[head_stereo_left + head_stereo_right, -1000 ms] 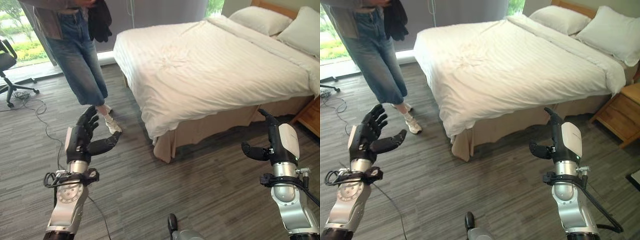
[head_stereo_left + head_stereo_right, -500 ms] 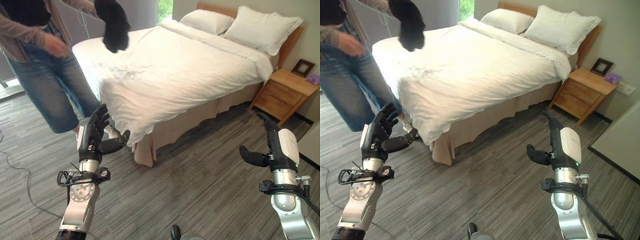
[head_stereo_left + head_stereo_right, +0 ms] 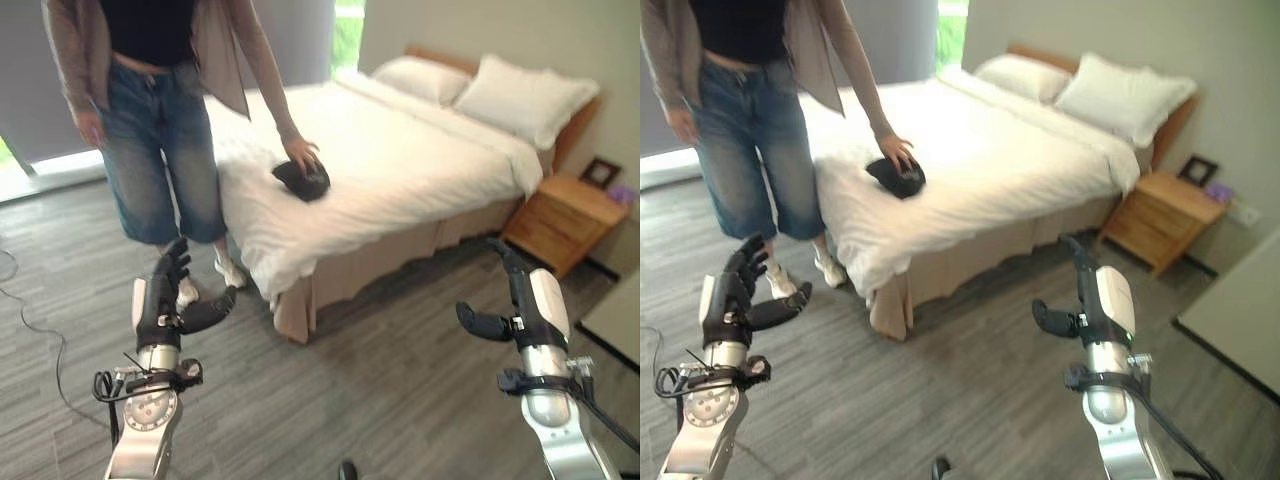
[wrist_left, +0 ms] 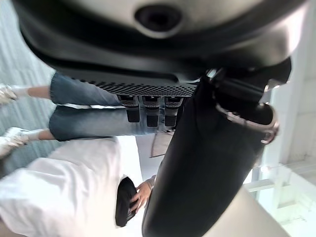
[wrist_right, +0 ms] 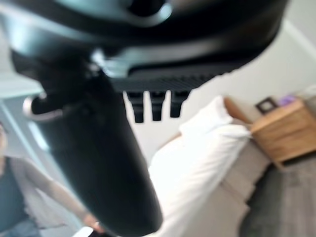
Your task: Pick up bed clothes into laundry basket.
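A dark garment lies bunched on the white bed near its foot corner, and a person's hand rests on it. The left wrist view shows that same garment beyond my thumb. My left hand is raised over the floor, well short of the bed, fingers straight and holding nothing. My right hand is held up at the right, open too, thumb out to the side, in front of the bed's side.
A person in jeans stands at the bed's foot, close to my left hand. Two pillows lie at the head. A wooden nightstand stands right of the bed. Grey wood floor lies between me and the bed.
The camera has shifted. The person, who held the dark garment up in the air, has laid it on the bed and keeps a hand on it. Both my hands stay raised and open.
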`<state>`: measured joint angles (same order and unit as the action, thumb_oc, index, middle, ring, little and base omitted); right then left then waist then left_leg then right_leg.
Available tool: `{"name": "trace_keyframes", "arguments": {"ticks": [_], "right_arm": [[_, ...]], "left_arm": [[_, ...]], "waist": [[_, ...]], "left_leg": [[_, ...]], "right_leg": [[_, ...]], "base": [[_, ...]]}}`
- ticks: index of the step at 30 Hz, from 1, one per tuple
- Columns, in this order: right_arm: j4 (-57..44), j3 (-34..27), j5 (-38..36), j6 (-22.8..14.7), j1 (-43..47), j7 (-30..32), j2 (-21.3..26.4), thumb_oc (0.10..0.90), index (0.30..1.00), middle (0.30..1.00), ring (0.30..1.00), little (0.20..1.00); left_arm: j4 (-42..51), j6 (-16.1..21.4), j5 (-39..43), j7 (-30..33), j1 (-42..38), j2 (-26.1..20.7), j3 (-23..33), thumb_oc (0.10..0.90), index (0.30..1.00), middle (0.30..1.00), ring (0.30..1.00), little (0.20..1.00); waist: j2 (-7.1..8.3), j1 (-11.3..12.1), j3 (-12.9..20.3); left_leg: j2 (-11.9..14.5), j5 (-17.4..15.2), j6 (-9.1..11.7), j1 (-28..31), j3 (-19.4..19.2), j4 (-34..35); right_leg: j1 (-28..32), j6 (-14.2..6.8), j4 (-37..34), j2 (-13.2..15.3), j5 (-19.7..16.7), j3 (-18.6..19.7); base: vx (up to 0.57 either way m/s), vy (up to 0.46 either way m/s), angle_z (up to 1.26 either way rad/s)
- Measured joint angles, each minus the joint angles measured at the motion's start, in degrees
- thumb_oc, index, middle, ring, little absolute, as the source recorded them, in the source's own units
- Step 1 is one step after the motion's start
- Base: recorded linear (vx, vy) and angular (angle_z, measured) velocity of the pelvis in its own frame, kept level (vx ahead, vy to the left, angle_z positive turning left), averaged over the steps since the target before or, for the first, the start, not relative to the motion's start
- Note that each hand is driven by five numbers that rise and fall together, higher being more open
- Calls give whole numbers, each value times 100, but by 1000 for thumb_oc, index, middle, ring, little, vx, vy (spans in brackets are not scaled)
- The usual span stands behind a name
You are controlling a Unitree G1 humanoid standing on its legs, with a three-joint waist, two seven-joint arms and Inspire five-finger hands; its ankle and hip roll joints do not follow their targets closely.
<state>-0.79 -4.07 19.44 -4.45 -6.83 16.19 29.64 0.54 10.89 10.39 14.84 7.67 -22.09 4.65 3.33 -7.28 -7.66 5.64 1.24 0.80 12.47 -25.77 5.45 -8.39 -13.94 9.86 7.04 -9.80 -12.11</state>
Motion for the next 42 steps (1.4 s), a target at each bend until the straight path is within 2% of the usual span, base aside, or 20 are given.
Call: {"name": "trace_keyframes", "arguments": {"ticks": [3, 7, 11, 12, 14, 16, 19, 20, 23, 25, 26, 29, 33, 35, 37, 38, 39, 40, 41, 42], "right_arm": [[-23, -11, 9, -5, -1, 24, 0, 800, 900, 900, 900, 900], [-240, 6, 24, -5, -58, 40, -53, 800, 900, 900, 900, 900], [-239, 32, 55, -2, -234, 53, -140, 800, 900, 900, 900, 900], [-139, 26, 55, 12, -268, 48, -85, 800, 900, 900, 900, 900], [-117, -34, 54, 31, -356, 43, 5, 800, 900, 900, 900, 900], [-102, -126, 53, 29, -303, 27, 359, 800, 900, 900, 900, 900], [-118, -196, 21, 74, -80, 0, 334, 800, 900, 900, 900, 900], [-158, -163, -9, 58, 41, 25, 342, 800, 900, 900, 900, 900], [-374, -183, -57, 58, 135, 29, 382, 800, 900, 900, 900, 900], [-440, -303, -77, 86, 78, 21, 395, 800, 900, 900, 900, 900], [-427, -298, -79, 114, 57, -7, 406, 800, 900, 900, 900, 900], [-145, -234, -76, 146, 27, -120, 448, 800, 900, 900, 900, 900], [-59, -189, -71, 161, -258, -238, 700, 800, 900, 900, 900, 900], [-69, -190, -70, 171, -259, -240, 719, 800, 900, 900, 900, 900], [-79, -128, -71, 190, -255, -297, 906, 800, 900, 900, 900, 900], [-64, -31, -67, 196, -230, -336, 981, 800, 900, 900, 900, 900], [-57, 96, -68, 199, -238, -366, 910, 800, 900, 900, 900, 900], [-52, 454, -51, 188, -239, -425, 667, 800, 900, 900, 900, 900], [83, 969, 2, 189, -88, -466, 643, 800, 900, 900, 900, 900], [113, 1103, 71, 136, -70, -532, 561, 800, 900, 900, 900, 900]], "left_arm": [[-40, -13, 1, 100, 146, 0, 21, 800, 900, 900, 900, 900], [-85, -5, -2, 120, 27, -38, 65, 800, 900, 900, 900, 900], [-328, -8, -156, 111, -93, -33, -21, 800, 900, 900, 900, 900], [-333, -11, -162, 110, -92, 68, -55, 800, 900, 900, 900, 900], [-314, -10, -163, 99, -76, 181, -176, 800, 900, 900, 900, 900], [-192, 6, -167, 36, -92, 403, -366, 800, 900, 900, 900, 900], [-211, 18, 88, -47, -439, 426, -445, 800, 900, 900, 900, 900], [-267, 8, 89, -63, -426, 432, -467, 800, 900, 900, 900, 900], [-219, 8, 89, -73, -454, 384, -501, 800, 900, 900, 900, 900], [-217, 10, 86, -140, -579, 389, -539, 800, 900, 900, 900, 900], [-218, 7, 84, -178, -550, 392, -551, 800, 900, 900, 900, 900], [-336, 0, 81, -175, -539, 463, -582, 800, 900, 900, 900, 900], [-312, 15, 88, -173, -217, 711, -628, 800, 900, 900, 900, 900], [-230, 15, 90, -176, -17, 707, -623, 800, 900, 900, 900, 900], [-188, 13, 146, -181, 20, 702, -622, 800, 900, 900, 900, 900], [-177, 11, 193, -183, 87, 686, -615, 800, 900, 900, 900, 900], [-194, 6, 216, -182, 158, 626, -574, 800, 900, 900, 900, 900], [-200, 4, 306, -168, 307, 373, -429, 800, 900, 900, 900, 900], [-303, -20, 316, -166, 313, 97, -319, 800, 900, 900, 900, 900], [-341, -58, 317, -172, 290, -70, -309, 800, 900, 900, 900, 900]], "waist": [[11, -1, -11], [10, -173, -125], [16, -476, -167], [-150, -526, -242], [-458, -604, -256], [-927, -589, -296], [-500, -463, -547], [-532, -468, -538], [-434, -435, -571], [-410, -440, -591], [-404, -441, -600], [-540, -381, -623], [-840, -256, -463], [-792, -169, -411], [-807, -80, -312], [-794, -56, -210], [-624, 32, -95], [-198, 112, 117], [66, 138, 239], [111, 171, 273]], "left_leg": [[-62, -63, 49, -40, -162, 2], [-89, -21, 73, -279, 141, -1], [-5, -35, 392, -139, 393, 7], [235, -146, 639, 56, 426, 11], [514, -188, 689, 167, 473, 9], [879, 59, 901, 297, 442, -177], [1407, 142, 1315, -976, 784, -3104], [1630, 633, 1420, -1230, 716, -3417], [1601, 568, 1350, -1509, 162, -3669], [1308, 145, 1209, -1557, -219, -2986], [981, 115, 1069, -1335, -619, -1667], [698, 518, 876, -1240, -797, 46], [1253, 744, 1008, -1371, -850, 41], [1405, 771, 1061, -1380, -850, 43], [1439, 688, 917, -1370, -834, 19], [1399, 1094, 508, -1323, -789, -3], [1257, 1545, 397, -1266, -769, -31], [905, 1517, 405, -1182, -805, -40], [778, 1447, 286, -1134, -766, -21], [751, 1357, 219, -1137, -763, -24]], "right_leg": [[-135, 180, 117, 414, 523, -328], [2, 123, -1527, 488, 536, 5], [-19, 5, -1559, 864, 615, -250], [158, 119, -1488, 748, 58, -418], [289, 246, -1483, 478, -108, -503], [474, 551, -1500, 42, -294, -542], [679, 1301, -1353, 100, -177, -573], [784, 1398, -1311, -58, 74, -503], [931, 1605, -1410, -114, 194, -472], [995, 1667, -1511, -74, 190, -473], [1069, 1651, -1494, -47, 238, -517], [1458, 1348, -1554, -106, 465, -675], [2107, 1044, -1557, 0, 778, -825], [2388, 797, -1546, 325, 854, -798], [2658, 295, -1508, 598, 856, -793], [2784, 54, -1514, 738, 880, -761], [2822, 14, -1513, 944, 862, -718], [2874, 55, -1562, 1275, 734, -743], [2776, 93, -1339, 1402, 423, -798], [2673, 35, -1232, 1436, 324, -778]], "base": [[295, -118, -24], [381, -267, 1], [384, -261, 32], [472, -304, 24], [336, -270, 13], [394, -509, -2], [280, -310, -6], [336, -256, -24], [312, -10, -23], [329, 184, 11], [343, 203, 4], [344, 157, 17], [401, 157, 18], [444, 215, -7], [281, 162, -3], [423, 237, -9], [456, 233, -23], [618, 330, -16], [477, 239, 0], [421, 258, 18]]}}
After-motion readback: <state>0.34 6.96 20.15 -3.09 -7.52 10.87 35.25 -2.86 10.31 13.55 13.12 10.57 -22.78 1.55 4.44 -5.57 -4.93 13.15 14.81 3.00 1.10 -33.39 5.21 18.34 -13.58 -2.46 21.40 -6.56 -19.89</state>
